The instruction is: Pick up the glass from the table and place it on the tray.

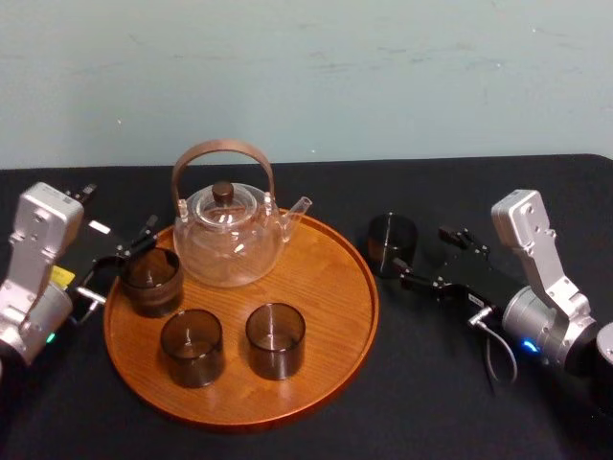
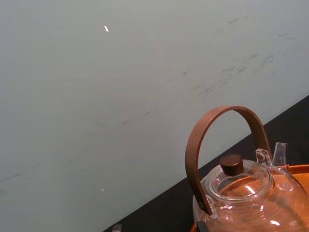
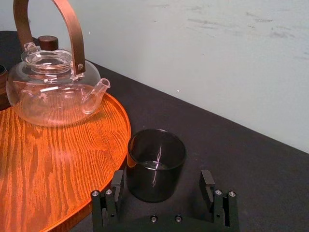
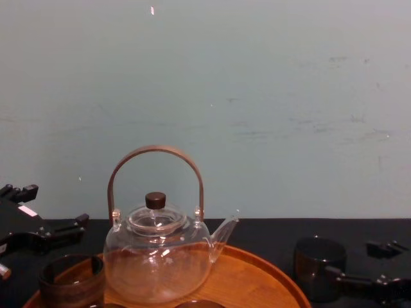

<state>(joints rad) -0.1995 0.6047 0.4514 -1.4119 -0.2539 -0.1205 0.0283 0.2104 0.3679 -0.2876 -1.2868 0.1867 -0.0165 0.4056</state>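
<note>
Four dark glasses and one teapot [image 1: 230, 235]: three are sitting on the tray [image 1: 335, 287], one is standing off it.
The right gripper [image 3: 161, 180] is just short of the lone glass [image 1: 392, 241] on the black table [image 1: 431, 402], just beside the tray's right edge, its fingers [image 3: 117, 182] spread wide and gripping nothing. The left gripper [image 1: 120, 263] is hovering with fingers apart by the tray's leftmost glass [image 1: 150, 280].

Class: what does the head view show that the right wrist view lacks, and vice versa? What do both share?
Head view, not wrist: the two front glasses on the tray, and the left hand at its left edge. Wrist view, not head: screws on the right hand. Both: teapot, tray, and the glass on the table, just ahead of the open right hand.
</note>
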